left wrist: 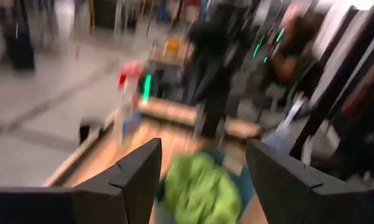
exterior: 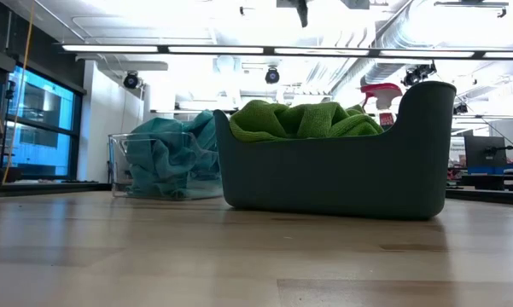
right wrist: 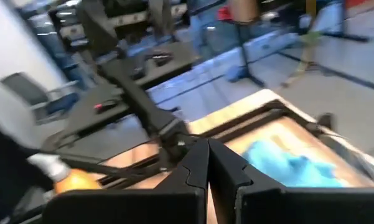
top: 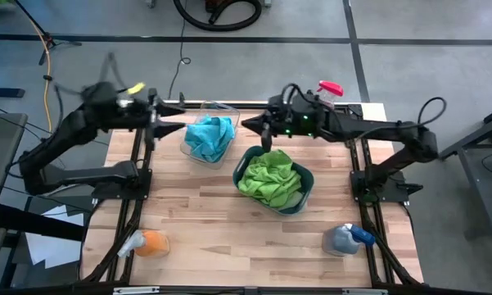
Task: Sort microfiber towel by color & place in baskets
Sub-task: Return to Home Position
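My left gripper (top: 178, 115) hangs with its fingers spread, empty. The clear basket (top: 229, 111) holding the blue towels (top: 209, 138) sits ahead of its tips, well below them. My right gripper (top: 252, 124) is pinched closed on nothing. The teal basket (top: 304, 195) of green towels (top: 270, 176) lies well below its tips. Sorting looks finished, I judge. To go home cleanly I can draw each wrist straight back, since my fingers are already well above the rims and cloth.
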Robot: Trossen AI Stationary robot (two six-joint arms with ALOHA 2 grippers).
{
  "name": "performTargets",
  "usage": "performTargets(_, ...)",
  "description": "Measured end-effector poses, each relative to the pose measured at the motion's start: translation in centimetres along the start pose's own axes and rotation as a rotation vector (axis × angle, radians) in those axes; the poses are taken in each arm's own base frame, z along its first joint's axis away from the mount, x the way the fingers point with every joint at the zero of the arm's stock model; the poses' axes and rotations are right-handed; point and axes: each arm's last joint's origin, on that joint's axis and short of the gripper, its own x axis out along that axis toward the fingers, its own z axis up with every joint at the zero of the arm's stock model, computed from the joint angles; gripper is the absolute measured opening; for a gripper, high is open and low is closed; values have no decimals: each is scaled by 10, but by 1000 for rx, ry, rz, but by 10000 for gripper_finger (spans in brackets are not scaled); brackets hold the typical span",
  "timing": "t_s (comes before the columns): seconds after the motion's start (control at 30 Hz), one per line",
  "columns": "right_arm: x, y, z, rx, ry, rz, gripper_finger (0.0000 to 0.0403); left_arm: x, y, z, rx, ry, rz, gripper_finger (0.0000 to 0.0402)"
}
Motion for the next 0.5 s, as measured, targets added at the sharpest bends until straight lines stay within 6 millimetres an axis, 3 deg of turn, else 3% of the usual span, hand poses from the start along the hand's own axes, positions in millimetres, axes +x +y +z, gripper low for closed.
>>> performTargets(0.1, 11, -5, -4, 4, 23, 93, 0, -15, -7, -6, 5, -173, -41, 221)
performTargets(0.2, 10, -4, -2, 10, 40, 181, 0, -20, -9, -20, -24, -334, -60, 220)
performTargets(0.5, -39, 10, 26, -33, -30, 266, 0, 25, 2, -104, -248, -557, -125, 205)
